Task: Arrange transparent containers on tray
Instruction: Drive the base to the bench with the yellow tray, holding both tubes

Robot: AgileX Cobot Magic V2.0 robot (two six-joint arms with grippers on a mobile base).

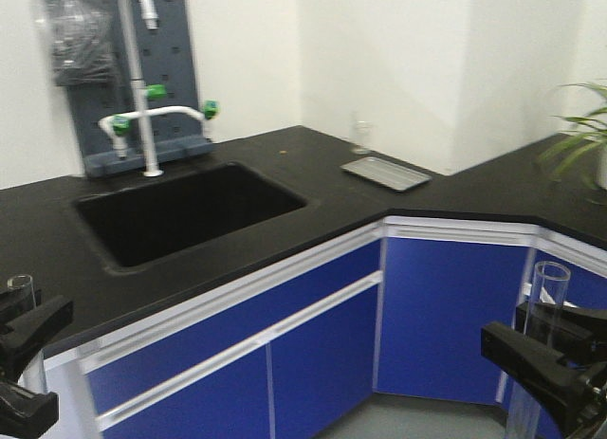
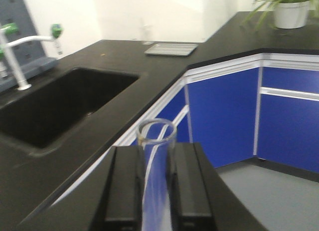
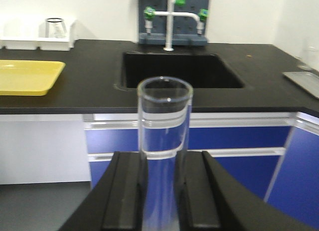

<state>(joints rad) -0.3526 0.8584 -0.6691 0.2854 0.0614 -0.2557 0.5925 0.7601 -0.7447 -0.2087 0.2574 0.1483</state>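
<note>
**Two tubes in hand, tray not yet reached**

1. Right black two-finger gripper (image 3: pixel 164 171): closed on a tall clear glass test tube (image 3: pixel 164 116), upright, mouth up.
2. Left black two-finger gripper (image 2: pixel 155 166): clamped on a second clear glass test tube (image 2: pixel 156 136).
3. Bright yellow rounded-rim tray (image 3: pixel 27 76): on the black counter (image 3: pixel 89 86), at ten o'clock in the right wrist view, well apart from both tubes.

Step in hand: carrying. The next move likely calls for swinging toward the tray, lowering and releasing.

Clear left tube (image 2: pixel 156 136) stands upright in the left claw (image 2: pixel 156 158), right tube (image 3: pixel 164 116) upright in the right claw (image 3: pixel 163 163). Yellow tray (image 3: pixel 25 77) lies flat on the table (image 3: pixel 89 94).
</note>
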